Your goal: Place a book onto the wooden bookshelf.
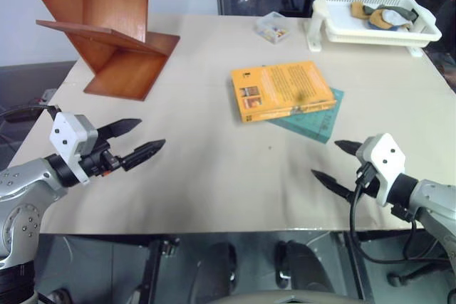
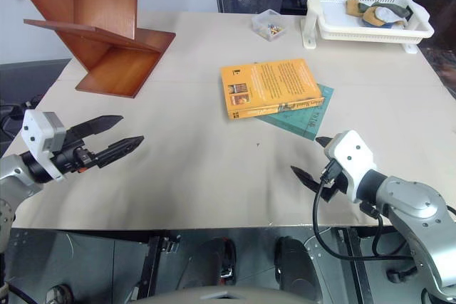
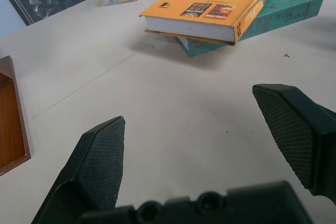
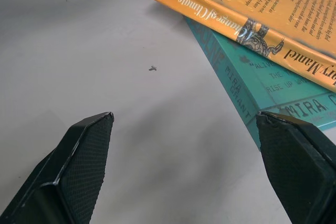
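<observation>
Book (image 1: 281, 90) mid-table atop teal book (image 1: 313, 120), shelf (image 1: 107, 40) far left | my left gripper (image 1: 135, 142) and right gripper (image 1: 335, 161) wide, empty | risk: dragging teal book along.

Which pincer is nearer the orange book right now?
Right. The right pincer hovers open just short of the orange book, off its near corner. The left pincer, also open, sits farther off, across bare table toward the wooden bookshelf.
</observation>
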Tool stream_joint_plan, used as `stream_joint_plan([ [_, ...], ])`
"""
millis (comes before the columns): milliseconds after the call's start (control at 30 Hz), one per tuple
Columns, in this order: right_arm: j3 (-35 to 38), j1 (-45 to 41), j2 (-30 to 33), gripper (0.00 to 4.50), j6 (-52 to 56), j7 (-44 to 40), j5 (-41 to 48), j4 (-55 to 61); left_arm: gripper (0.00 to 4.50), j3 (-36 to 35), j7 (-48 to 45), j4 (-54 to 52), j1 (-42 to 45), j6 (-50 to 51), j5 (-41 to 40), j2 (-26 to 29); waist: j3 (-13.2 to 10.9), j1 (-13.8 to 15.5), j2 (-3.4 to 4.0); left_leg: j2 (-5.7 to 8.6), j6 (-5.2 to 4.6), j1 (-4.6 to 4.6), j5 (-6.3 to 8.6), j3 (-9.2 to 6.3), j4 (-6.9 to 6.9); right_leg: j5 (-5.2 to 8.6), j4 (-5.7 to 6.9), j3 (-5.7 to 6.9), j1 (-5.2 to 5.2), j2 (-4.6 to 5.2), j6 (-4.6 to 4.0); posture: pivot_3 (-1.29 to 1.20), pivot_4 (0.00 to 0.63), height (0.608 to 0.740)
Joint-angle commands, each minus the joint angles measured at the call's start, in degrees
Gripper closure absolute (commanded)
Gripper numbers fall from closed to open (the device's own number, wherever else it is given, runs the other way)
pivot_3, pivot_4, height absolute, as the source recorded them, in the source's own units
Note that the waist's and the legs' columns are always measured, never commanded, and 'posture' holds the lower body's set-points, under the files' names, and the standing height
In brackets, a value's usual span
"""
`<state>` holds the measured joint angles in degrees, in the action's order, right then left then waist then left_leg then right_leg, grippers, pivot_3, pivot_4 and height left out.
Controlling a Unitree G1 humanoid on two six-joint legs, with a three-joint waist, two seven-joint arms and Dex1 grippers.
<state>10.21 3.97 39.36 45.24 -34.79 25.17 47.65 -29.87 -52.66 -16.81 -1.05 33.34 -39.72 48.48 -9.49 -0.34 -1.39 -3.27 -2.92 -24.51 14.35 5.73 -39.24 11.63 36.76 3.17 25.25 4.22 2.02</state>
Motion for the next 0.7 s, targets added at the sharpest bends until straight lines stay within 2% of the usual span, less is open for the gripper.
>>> stream_joint_plan([
  [33, 0.7, 0.1, -0.1, 0.05, -0.7, 1.0, 0.3, 1.6, 0.0, -1.4, -0.7, -0.8, 0.4, -0.3, -0.7, 1.4, 0.0, 0.0, 0.0, 0.0, 0.0, 0.0, 0.0, 0.0, 0.0, 0.0, 0.0, 0.0, 0.0, 0.0, 0.0, 0.0, 0.15, 0.74],
  [400, -2.1, -3.8, -3.4, 0.05, 0.3, 6.7, -1.0, -3.0, 0.0, 2.6, 0.4, -2.5, 2.7, -0.6, -1.4, -0.5, 0.0, 0.0, 0.0, 0.0, 0.0, 0.01, 0.0, 0.0, 0.0, 0.0, 0.01, 0.0, 0.0, -0.02, 0.0, 0.0, 0.15, 0.74],
  [467, -1.4, -5.6, -4.3, 0.57, 1.6, 7.3, 0.2, -5.0, 0.0, 3.4, 0.2, -3.0, 3.2, -0.9, -1.6, -0.8, 0.0, 0.0, 0.0, 0.01, 0.0, 0.01, 0.0, 0.02, 0.0, -0.02, 0.01, -0.01, -0.01, -0.02, -0.02, 0.0, 0.15, 0.74],
  [500, -1.4, -6.9, -4.3, 1.07, 1.8, 7.5, 0.2, -6.2, 0.0, 3.9, 0.2, -3.4, 3.7, -1.0, -1.8, -0.9, 0.0, 0.0, -0.01, 0.02, 0.0, 0.01, -0.01, 0.03, 0.0, -0.03, 0.01, -0.01, 0.0, -0.02, -0.04, 0.0, 0.15, 0.74],
  [533, -1.5, -7.7, -4.3, 1.28, 1.9, 7.6, 0.1, -6.9, 0.0, 4.3, 0.2, -3.6, 4.0, -1.0, -1.9, -1.1, 0.0, 0.0, 0.0, 0.04, 0.0, 0.01, -0.01, 0.03, 0.0, -0.1, 0.01, -0.02, 0.0, -0.03, -0.14, 0.0, 0.15, 0.74],
  [567, -1.6, -8.3, -4.2, 1.93, 2.0, 7.6, 0.0, -7.4, 0.0, 4.5, 0.3, -3.7, 4.2, -1.1, -1.9, -1.2, 0.0, -0.1, 0.0, 0.05, 0.0, 0.0, -0.01, 0.02, 0.0, -0.12, 0.01, -0.01, 0.0, -0.03, -0.18, 0.0, 0.15, 0.74],
  [633, -1.6, -9.8, -4.3, 2.46, 2.2, 8.2, -0.1, -9.0, 0.0, 5.1, 0.5, -3.9, 4.9, -1.1, -1.8, -1.3, 0.0, 0.0, 0.0, 0.06, 0.0, 0.0, -0.01, 0.02, 0.0, -0.12, 0.01, -0.01, 0.0, -0.05, -0.18, 0.0, 0.15, 0.74],
  [700, -3.6, -18.2, -3.0, 3.36, 0.3, 9.5, -4.5, -20.0, 0.0, 7.5, 0.8, -7.3, 6.8, -0.3, -3.3, -1.9, 0.0, -0.1, 0.0, 0.07, 0.0, 0.0, -0.01, 0.02, 0.0, -0.12, 0.01, -0.01, -0.01, -0.06, -0.18, 0.0, 0.15, 0.74],
])
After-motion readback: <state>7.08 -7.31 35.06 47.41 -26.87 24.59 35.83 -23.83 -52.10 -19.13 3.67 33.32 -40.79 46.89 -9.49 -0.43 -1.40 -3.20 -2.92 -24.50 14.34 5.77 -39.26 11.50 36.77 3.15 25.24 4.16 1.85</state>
